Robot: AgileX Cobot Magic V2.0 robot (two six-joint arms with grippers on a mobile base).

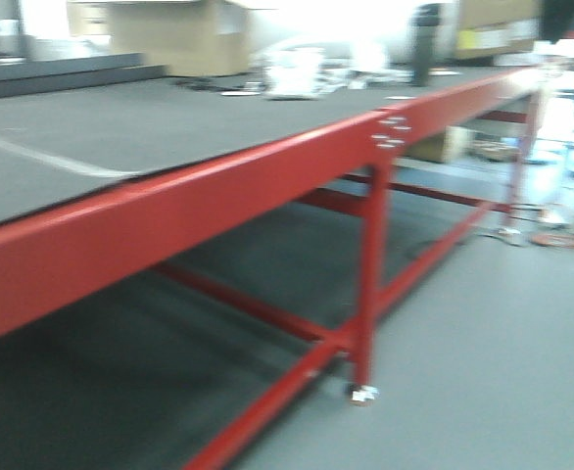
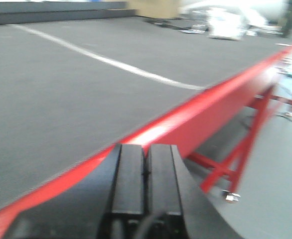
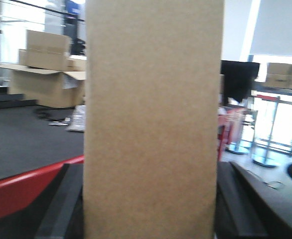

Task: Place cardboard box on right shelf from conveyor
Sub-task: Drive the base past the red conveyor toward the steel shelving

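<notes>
The plain tan cardboard box (image 3: 153, 119) fills the middle of the right wrist view, upright, with my right gripper (image 3: 151, 199) shut on it; a black finger presses each side. It hangs clear of the conveyor (image 1: 169, 117), whose dark grey belt and red side rail (image 1: 199, 211) stretch across the front view. In the left wrist view my left gripper (image 2: 146, 169) is shut on nothing, its two black pads together just outside the red rail (image 2: 206, 117). The right shelf is out of view. Neither gripper shows in the front view.
A white line (image 2: 111, 62) crosses the belt. Open brown cartons (image 3: 46, 74) and clutter (image 1: 297, 73) sit at the conveyor's far end. Red legs and cross braces (image 1: 370, 284) stand under the frame on grey floor. Stands and boxes (image 3: 280, 74) lie to the right.
</notes>
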